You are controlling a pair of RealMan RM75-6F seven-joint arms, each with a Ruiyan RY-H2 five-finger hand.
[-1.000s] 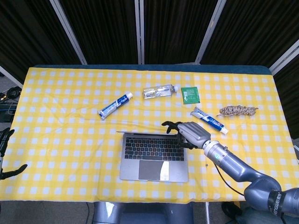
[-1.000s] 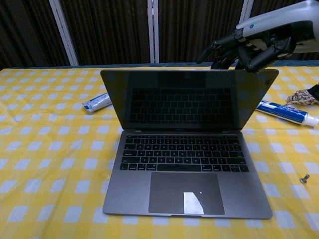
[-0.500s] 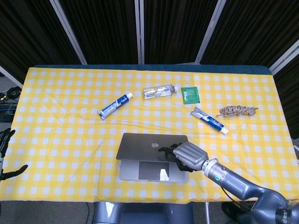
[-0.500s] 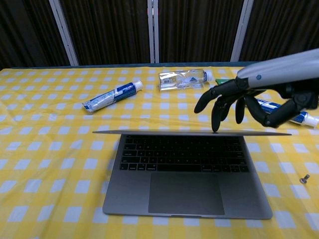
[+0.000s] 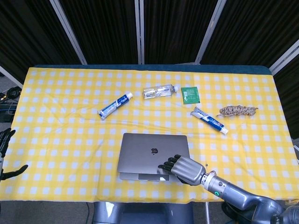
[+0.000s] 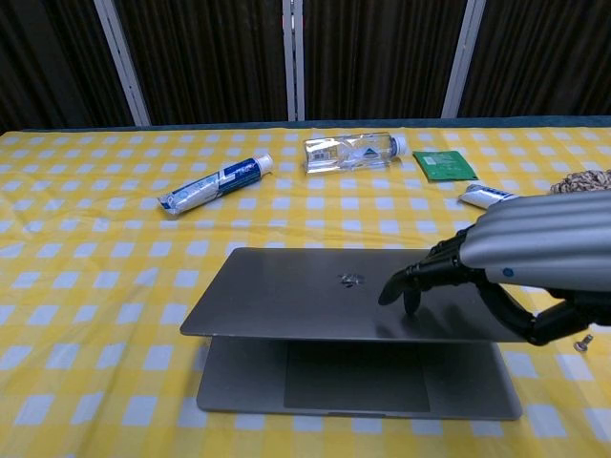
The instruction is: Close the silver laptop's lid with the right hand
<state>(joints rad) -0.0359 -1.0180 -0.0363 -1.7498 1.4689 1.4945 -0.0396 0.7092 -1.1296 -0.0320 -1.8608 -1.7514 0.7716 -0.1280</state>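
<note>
1. We see the silver laptop [image 5: 153, 154] lying near the front edge of the surface [image 5: 60, 140], which is covered with a yellow and white checked cloth.
2. Its lid [image 6: 325, 291] is tipped far down over the base [image 6: 353, 382] but is not shut: in the chest view a gap shows between the lid's front edge and the palm rest below it.
3. Our right robot hand [image 5: 184, 167] rests on top of the lid at its front right part, palm down, with the dark fingers [image 6: 410, 281] bent and close together, pressing on the metal. It holds nothing.
4. In the chest view one fingertip touches the lid just right of the logo [image 6: 349, 280].
5. Our left robot hand [image 5: 5, 154] shows only at the far left edge of the head view, off the surface; its dark fingers look spread with nothing in them.
6. Behind the laptop, well apart from it, lie a blue and white toothpaste tube [image 5: 114, 105] on the left and a clear plastic bottle [image 5: 160, 90] on its side near the middle.
7. Just right of the bottle lies a flat green packet [image 5: 190, 94].
8. Further right, a second toothpaste tube [image 5: 209, 120] lies at a slant, and a bundle of speckled cord [image 5: 238, 110] lies beside it.
9. In the chest view a small screw [image 6: 582, 341] lies on the cloth to the right of the laptop.
</note>
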